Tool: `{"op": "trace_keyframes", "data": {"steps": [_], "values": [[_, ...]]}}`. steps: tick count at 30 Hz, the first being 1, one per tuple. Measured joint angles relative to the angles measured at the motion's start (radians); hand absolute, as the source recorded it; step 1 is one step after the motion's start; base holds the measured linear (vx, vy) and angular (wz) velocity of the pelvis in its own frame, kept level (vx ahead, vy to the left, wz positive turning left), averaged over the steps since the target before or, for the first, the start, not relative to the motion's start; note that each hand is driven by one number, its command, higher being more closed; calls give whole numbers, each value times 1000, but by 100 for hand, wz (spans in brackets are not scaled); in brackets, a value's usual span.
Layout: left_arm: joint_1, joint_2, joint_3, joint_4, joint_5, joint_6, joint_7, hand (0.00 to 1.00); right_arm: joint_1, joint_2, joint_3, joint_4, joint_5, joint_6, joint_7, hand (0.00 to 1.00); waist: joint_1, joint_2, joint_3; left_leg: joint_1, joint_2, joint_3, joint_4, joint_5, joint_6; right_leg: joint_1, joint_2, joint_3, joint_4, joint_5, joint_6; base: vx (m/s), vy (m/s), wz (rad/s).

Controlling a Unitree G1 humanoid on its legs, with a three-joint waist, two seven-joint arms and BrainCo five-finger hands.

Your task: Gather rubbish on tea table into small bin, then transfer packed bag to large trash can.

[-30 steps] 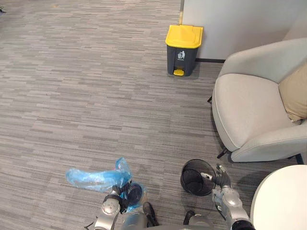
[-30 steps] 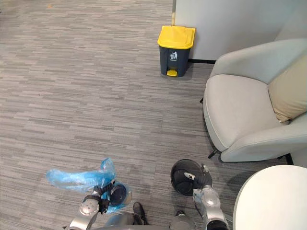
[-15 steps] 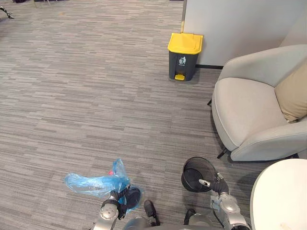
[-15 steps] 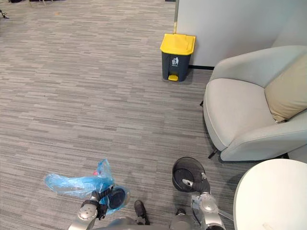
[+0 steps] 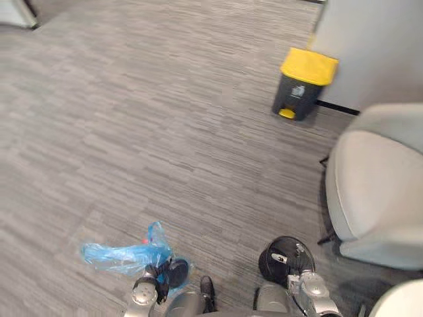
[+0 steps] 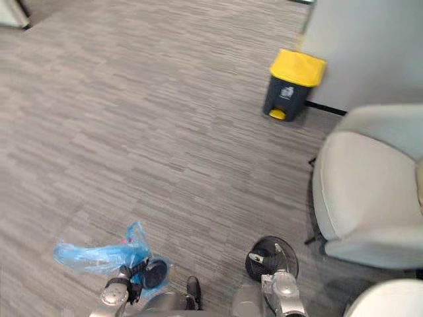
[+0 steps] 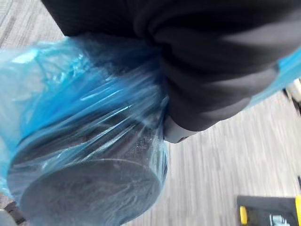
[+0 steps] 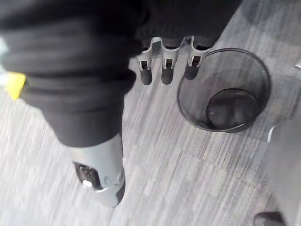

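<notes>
Since the large trash can, the armchair and the floor grain have all slid together across both eye views over the last second, this is logged as a camera swing, not object motion. The can stands lid-down by the wall at the far edge of the floor, well apart from the robot. The blue bag is at the left hand as before, clear of the small bin, which stands emptied on the floor. The right hand is released, straight-fingered and holding nothing, near the bin but apart from it. Judgement: gathering is done and the transfer is under way, with the whole approach to the can remaining. The left hand's grip is closed on the blue bag, whose plastic shows in the left wrist view. A dark round shape inside the bag is unidentified. The table is cut off, so leftover rubbish cannot be checked.
</notes>
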Motion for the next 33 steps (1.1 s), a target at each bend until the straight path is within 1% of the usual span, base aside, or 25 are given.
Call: {"op": "trace_keyframes", "data": {"steps": [2,3,5,7,8,9,11,12,13,14,15,16,17,19,22,23,24,25,26,27,29,30,31,32,33], "values": [[-4,-1,15,0,0,4,0,100,-18,1,0,1,3,-1,0,0,-2,-12,13,26,1,-41,23,-28,-7,-47,24,-7,-32,-1,-1,196,-71,68],[-4,-2,19,0,0,4,0,100,-20,1,0,1,7,0,0,0,-2,-1,28,46,1,-54,36,-51,-13,-76,42,-11,-77,5,-2,211,-89,56],[-5,-4,22,0,0,4,0,100,-17,0,0,2,7,0,-1,0,-4,-3,30,64,1,-84,61,-91,-28,-101,64,-14,-187,27,7,287,-170,52],[-8,-1,22,0,0,4,-1,100,-9,1,-1,2,7,0,-1,0,-7,-13,25,76,-3,-109,85,-140,-55,-105,75,-4,-297,70,-4,306,-207,58],[-10,-3,21,0,0,5,-1,100,3,-2,-5,-1,7,0,-1,0,-11,-21,18,79,-4,-137,112,-179,-71,-101,79,3,-303,124,-27,346,-221,52],[-10,-7,18,0,1,5,-2,100,11,-7,-11,-5,7,0,-1,0,-13,-13,15,85,6,-151,124,-203,-93,-101,90,1,-280,139,-41,546,-332,49],[-1,-12,18,0,1,6,-3,100,26,-10,-20,-13,7,1,0,0,-12,21,4,109,55,-151,153,-228,-146,-88,124,-26,-256,142,-68,483,-229,19],[-1,-18,20,0,1,6,-4,100,33,-9,-25,-19,8,4,-1,0,-14,39,4,101,89,-141,211,-234,-177,-59,150,-44,-258,124,-97,676,-280,9],[-1,-30,24,-2,1,7,-5,100,58,0,-26,-62,9,9,5,0,-17,41,3,74,136,-96,377,-210,-224,9,175,-65,-268,98,-128,663,-276,9],[0,-36,25,-8,1,7,-6,100,72,2,-26,-87,9,8,9,0,-18,42,3,59,156,-81,458,-190,-256,45,186,-68,-282,92,-135,620,-246,-2],[4,-45,24,-30,1,7,-11,100,81,6,-22,-121,16,6,11,0,-13,43,1,11,208,-36,621,-177,-272,113,212,-65,-321,85,-147,479,-148,-13],[-1,-47,24,-49,1,5,-21,100,75,8,-22,-134,22,-1,11,0,-13,36,-3,-34,253,23,736,-183,-260,169,225,-58,-365,84,-150,463,-124,-16],[-3,-47,24,-54,1,5,-23,100,73,9,-22,-138,31,-3,11,0,-12,33,-5,-54,270,47,768,-188,-251,193,227,-53,-388,84,-150,423,-84,-16],[-27,-48,24,-73,1,4,-23,100,71,17,-29,-142,51,-5,11,0,-3,29,-7,-126,311,108,765,-215,-202,275,229,-27,-469,84,-150,357,-20,-17],[-34,-48,24,-79,1,1,-25,100,51,23,-31,-122,57,-6,11,0,7,24,-4,-200,292,97,621,-226,-193,326,214,19,-508,84,-150,266,108,-38],[-37,-48,23,-78,1,1,-25,100,38,23,-32,-91,57,-6,10,0,11,18,0,-227,253,46,492,-211,-206,335,198,43,-507,84,-149,255,213,-80],[-35,-51,19,-72,1,1,-25,100,33,19,-43,-70,57,-6,10,0,22,27,-4,-223,216,-24,307,-130,-226,339,191,74,-507,79,-117,251,229,-93],[-33,-55,18,-68,1,1,-25,100,35,15,-43,-67,57,-6,9,0,30,41,-7,-221,217,-54,233,-55,-225,340,198,89,-508,68,-96,240,262,-95],[-27,-63,18,-61,1,0,-24,100,39,5,-42,-67,56,-6,11,0,34,70,-15,-222,227,-84,177,60,-223,345,210,114,-511,40,-56,238,328,-74],[-49,-68,14,10,1,8,-26,100,27,-1,-46,-34,55,0,9,0,15,82,-6,-233,221,-90,235,80,-204,366,198,141,-483,-13,-19,219,322,-61],[-45,-61,10,10,2,7,-25,100,43,11,-44,-31,54,-2,12,0,14,36,-23,-219,181,-30,235,-5,-190,330,136,191,-430,-71,10,244,305,-66],[-38,-55,5,10,3,7,-26,100,40,18,-44,-26,55,-1,14,0,16,-2,-37,-221,161,33,250,-43,-176,271,92,236,-354,-91,21,266,304,-86],[-37,-52,5,11,3,8,-26,100,35,19,-43,-26,55,-2,14,0,18,-4,-37,-220,159,53,253,-57,-171,244,83,244,-312,-89,24,201,240,-96],[-37,-44,1,11,2,9,-26,100,26,22,-42,-24,55,-2,15,0,18,-7,-36,-211,159,86,249,-72,-163,191,72,237,-229,-75,51,211,206,-95],[-33,-18,-21,11,2,10,-27,100,11,27,-37,-1,54,-1,18,0,14,-12,-32,-167,155,131,223,-87,-149,109,43,206,-73,-26,111,219,194,-84]]}}
